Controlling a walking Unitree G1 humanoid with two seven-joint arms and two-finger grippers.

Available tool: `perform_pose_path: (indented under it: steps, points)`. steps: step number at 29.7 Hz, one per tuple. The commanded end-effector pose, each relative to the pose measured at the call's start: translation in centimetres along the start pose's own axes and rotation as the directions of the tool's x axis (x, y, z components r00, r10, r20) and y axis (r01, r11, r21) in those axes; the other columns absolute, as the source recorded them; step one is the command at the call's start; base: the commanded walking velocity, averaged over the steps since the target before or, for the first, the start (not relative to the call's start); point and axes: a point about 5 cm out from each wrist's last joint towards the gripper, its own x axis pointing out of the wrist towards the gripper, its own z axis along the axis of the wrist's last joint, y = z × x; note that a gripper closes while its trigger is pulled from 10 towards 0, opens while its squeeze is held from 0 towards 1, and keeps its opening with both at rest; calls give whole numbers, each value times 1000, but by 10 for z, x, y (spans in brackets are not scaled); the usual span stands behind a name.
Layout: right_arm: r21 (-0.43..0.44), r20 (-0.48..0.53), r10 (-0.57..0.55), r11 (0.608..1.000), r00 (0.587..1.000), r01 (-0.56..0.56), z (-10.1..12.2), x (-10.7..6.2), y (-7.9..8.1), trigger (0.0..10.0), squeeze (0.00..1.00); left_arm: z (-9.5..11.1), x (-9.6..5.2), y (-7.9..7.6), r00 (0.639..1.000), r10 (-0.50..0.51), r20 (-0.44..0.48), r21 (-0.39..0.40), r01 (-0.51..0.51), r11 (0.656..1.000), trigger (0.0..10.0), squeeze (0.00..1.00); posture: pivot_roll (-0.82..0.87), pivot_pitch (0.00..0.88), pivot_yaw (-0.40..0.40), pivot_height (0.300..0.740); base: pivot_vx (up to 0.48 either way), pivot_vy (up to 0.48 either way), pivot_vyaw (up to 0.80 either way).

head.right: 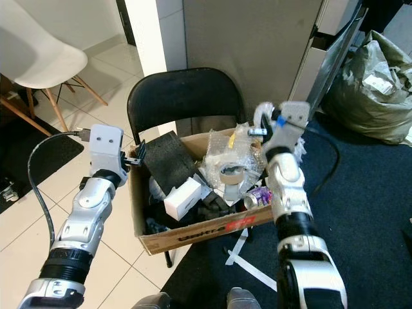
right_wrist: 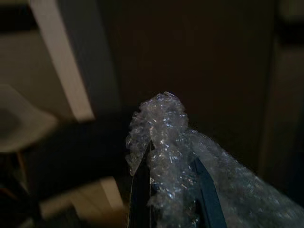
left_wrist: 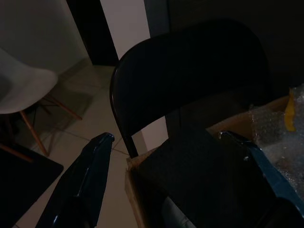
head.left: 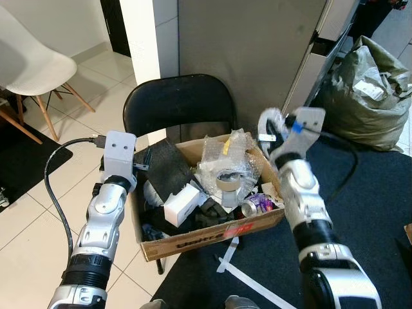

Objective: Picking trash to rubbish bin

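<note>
From the head views, the cardboard box [head.left: 212, 235] on the black chair [head.left: 180, 103] is already heaped with trash. The right wrist view shows the right gripper [right_wrist: 171, 178] clamped on bubble wrap [right_wrist: 164, 137], not yet dropped. The left wrist view shows the left gripper [left_wrist: 175, 156] spread open at the box's back corner.

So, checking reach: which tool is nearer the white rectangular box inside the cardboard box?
Left. The left tool hangs open above the cardboard box's left rim, beside the white rectangular box; the right tool grips bubble wrap over the far-right corner.
</note>
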Motion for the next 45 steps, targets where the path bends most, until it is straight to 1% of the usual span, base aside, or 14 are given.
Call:
perform_pose_path:
  steps: [1,6,13,14,18,21,23,25,26,29,35,38,41,45]
  points:
    - [117,47,72,990,996,-77,19,12,12,10000,0,2,1,3,1000,8,10,12,-8,1000,10000,0,-39,0,-8,740,0,0,0]
    - [237,56,237,941,970,-244,34,21,36,10000,0,2,1,1,1000,-4,10,-3,4,1000,10000,0,-37,0,-11,740,0,0,0]
    - [422,183,457,763,870,-490,78,28,66,10000,0,3,-1,-2,1000,-24,16,-19,24,1000,10000,0,-34,5,-15,740,0,0,0]
    - [422,183,457,763,870,-490,78,28,66,10000,0,3,-1,-2,1000,-24,16,-19,24,1000,10000,0,-34,5,-15,740,0,0,0]
    - [543,297,504,609,811,-578,106,28,73,10000,0,2,-1,-2,999,-28,15,-21,29,999,10000,0,-34,7,-16,740,0,0,0]
    - [574,312,504,575,805,-583,110,28,73,10000,0,2,-1,-3,999,-31,13,-22,32,999,10000,0,-39,11,-15,740,0,0,0]
    - [568,295,510,587,808,-577,107,29,72,10000,0,2,-1,-4,999,-33,12,-23,33,999,10000,0,-38,11,-15,740,0,0,0]
    - [492,174,548,671,818,-554,86,27,77,10000,0,2,-2,-5,999,-36,11,-23,37,999,10000,0,-35,13,-17,740,0,0,0]
    - [492,174,548,671,818,-554,86,27,77,10000,0,2,-2,-5,999,-36,11,-23,37,999,10000,0,-35,13,-17,740,0,0,0]
    - [371,-14,605,742,796,-558,51,17,91,10000,0,2,-2,-5,999,-40,10,-22,40,999,10000,0,-36,14,-15,740,0,0,0]
    - [279,-197,658,748,727,-602,10,-2,113,10000,0,1,-2,-5,999,-43,5,-20,43,999,10000,0,-34,15,-16,740,0,0,0]
    - [126,-317,640,760,700,-637,-19,-14,117,10000,0,1,-3,-5,999,-43,6,-18,43,999,10000,0,-35,13,-19,740,0,0,0]
    - [40,-355,604,773,714,-634,-30,-18,115,10000,0,0,-3,-5,999,-42,6,-16,42,999,10000,0,-37,9,-20,740,0,0,0]
    - [-44,-371,508,826,777,-562,-44,-19,106,10000,0,1,-3,-6,999,-48,10,-8,48,999,10000,0,-38,1,-23,740,0,0,0]
